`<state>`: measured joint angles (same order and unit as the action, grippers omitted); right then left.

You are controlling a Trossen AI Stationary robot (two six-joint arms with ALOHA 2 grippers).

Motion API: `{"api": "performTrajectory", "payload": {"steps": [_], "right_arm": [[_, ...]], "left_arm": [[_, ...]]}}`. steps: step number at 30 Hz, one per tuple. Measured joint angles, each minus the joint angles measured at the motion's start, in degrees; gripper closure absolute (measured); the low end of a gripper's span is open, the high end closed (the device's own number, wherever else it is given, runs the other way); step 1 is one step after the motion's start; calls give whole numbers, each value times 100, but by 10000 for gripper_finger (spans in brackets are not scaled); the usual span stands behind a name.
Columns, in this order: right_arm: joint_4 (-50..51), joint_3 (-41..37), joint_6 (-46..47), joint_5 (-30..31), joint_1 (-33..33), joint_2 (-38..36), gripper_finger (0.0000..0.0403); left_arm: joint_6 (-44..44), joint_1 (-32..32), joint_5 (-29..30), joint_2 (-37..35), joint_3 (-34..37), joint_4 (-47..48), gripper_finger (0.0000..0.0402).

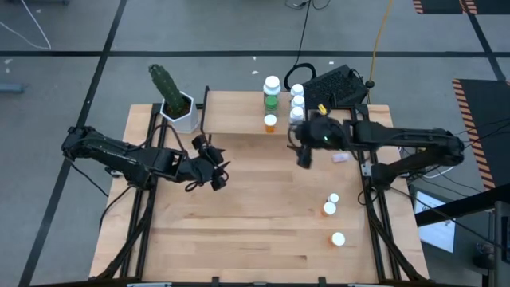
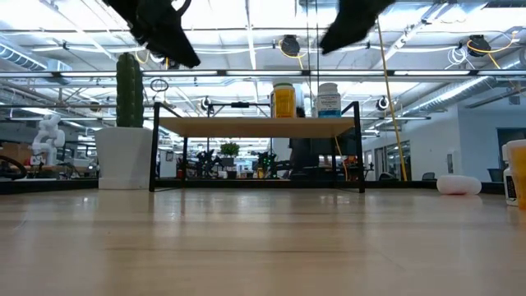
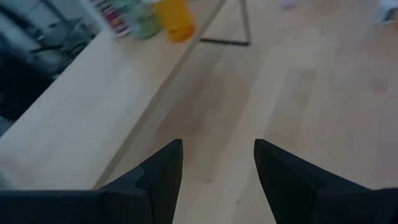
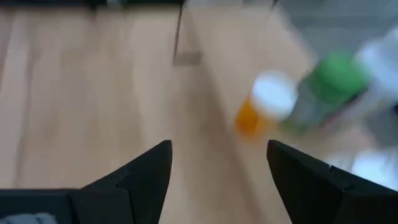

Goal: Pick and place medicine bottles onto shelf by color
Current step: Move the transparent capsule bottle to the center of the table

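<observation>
Both arms look between picks — the right pincer (image 1: 304,156) and left pincer (image 1: 217,174) hang open and empty near the shelf (image 1: 239,119), which already holds bottles, so next means reaching the orange bottles (image 1: 330,209) on the table (image 1: 255,231).

one low light-wood shelf on thin black legs (image 1: 239,112) carries one large white-capped bottle, one green-capped bottle, one small orange white-capped bottle (image 1: 270,123) and three white-capped bottles in a row (image 1: 297,101). three more white-capped bottles (image 1: 330,208) stand on the big wooden table (image 1: 255,231), with one pale pinkish bottle lying flat (image 1: 340,158). one white hexagonal pot with a green cactus (image 1: 180,110) and two dark arms make up the rest.
</observation>
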<state>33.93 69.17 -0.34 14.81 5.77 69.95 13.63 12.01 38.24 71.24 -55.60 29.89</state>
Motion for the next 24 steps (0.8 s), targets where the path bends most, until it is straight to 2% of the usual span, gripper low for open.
{"api": "performTrajectory", "payload": {"steps": [5,10,15,17,21,24], "right_arm": [[1772,-3,1009,13,-496,-358,149],[2647,-384,1944,20,-772,-673,149],[3333,-1186,2486,-14,-777,-977,149],[3421,-1568,2586,-353,-777,-1087,149],[3240,-2299,2813,-1515,-782,-1276,149],[3157,-2708,2830,-1784,-786,-1325,149]], "left_arm": [[-642,1,-589,0,-1,-646,201],[-1157,0,-839,0,0,-1284,201],[-1495,-16,-896,0,-2,-1512,201],[-1596,-54,-894,0,-1,-1549,201],[-1753,-226,-1051,0,-2,-1636,201],[-1902,-379,-1352,0,-2,-1663,201]]}}
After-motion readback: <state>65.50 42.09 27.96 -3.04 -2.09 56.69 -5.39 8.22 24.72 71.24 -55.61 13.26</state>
